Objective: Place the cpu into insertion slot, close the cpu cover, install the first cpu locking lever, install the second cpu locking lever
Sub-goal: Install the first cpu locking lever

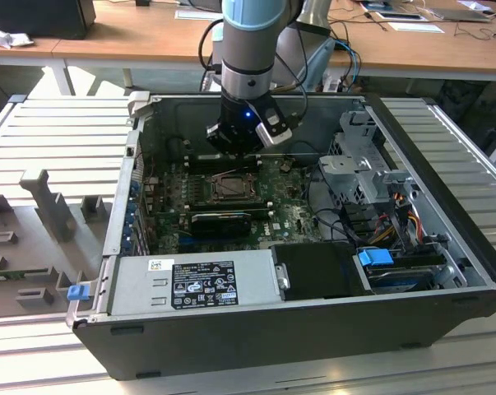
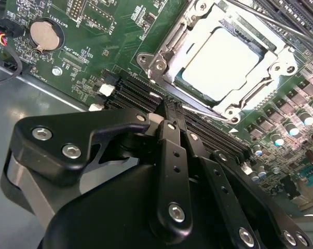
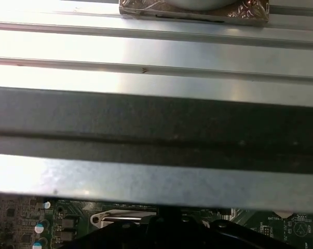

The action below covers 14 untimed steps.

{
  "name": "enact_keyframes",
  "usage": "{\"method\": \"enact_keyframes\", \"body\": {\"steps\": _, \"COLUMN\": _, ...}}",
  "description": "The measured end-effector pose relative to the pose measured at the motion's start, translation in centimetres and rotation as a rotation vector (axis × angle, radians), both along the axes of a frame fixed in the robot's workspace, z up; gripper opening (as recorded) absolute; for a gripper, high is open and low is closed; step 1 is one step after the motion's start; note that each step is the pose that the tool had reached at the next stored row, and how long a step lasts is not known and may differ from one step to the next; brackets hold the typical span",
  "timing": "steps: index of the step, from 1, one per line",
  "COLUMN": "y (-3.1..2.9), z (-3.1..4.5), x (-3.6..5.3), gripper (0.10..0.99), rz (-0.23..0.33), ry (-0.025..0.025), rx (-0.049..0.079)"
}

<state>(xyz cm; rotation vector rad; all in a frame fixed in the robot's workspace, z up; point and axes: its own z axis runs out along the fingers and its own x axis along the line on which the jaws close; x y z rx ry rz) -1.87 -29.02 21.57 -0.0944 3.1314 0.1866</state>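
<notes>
My pincer [image 2: 169,111] hangs clenched and empty just beside the slot [image 2: 218,57]. The cpu [image 2: 221,62] already sits in it, the cover [image 2: 185,39] lies shut over it, and both levers seem not latched yet.

We see the case [image 1: 313,325] open at the top, with the gripper [image 2: 169,111] low over the board [image 1: 289,216], just beside the memory slots [image 2: 146,93]. The cover [image 2: 169,49] lies flat around the cpu [image 2: 221,62], with open air above it. The drive cage [image 1: 363,169] and cables [image 1: 396,218] crowd the exterior view's right; the power supply [image 1: 194,282] walls the near side.
</notes>
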Motion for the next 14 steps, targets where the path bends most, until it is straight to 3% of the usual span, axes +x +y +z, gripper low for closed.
{"method": "enact_keyframes", "body": {"steps": 9, "y": 0.13, "z": -1.01, "x": 0.12, "gripper": 0.106, "rz": 0.007, "ry": 0.0001, "rx": 0.002}}
{"method": "enact_keyframes", "body": {"steps": 14, "y": 0.13, "z": -1.21, "x": 0.14, "gripper": 0.106, "rz": 0.009, "ry": 0.0001, "rx": 0.001}}
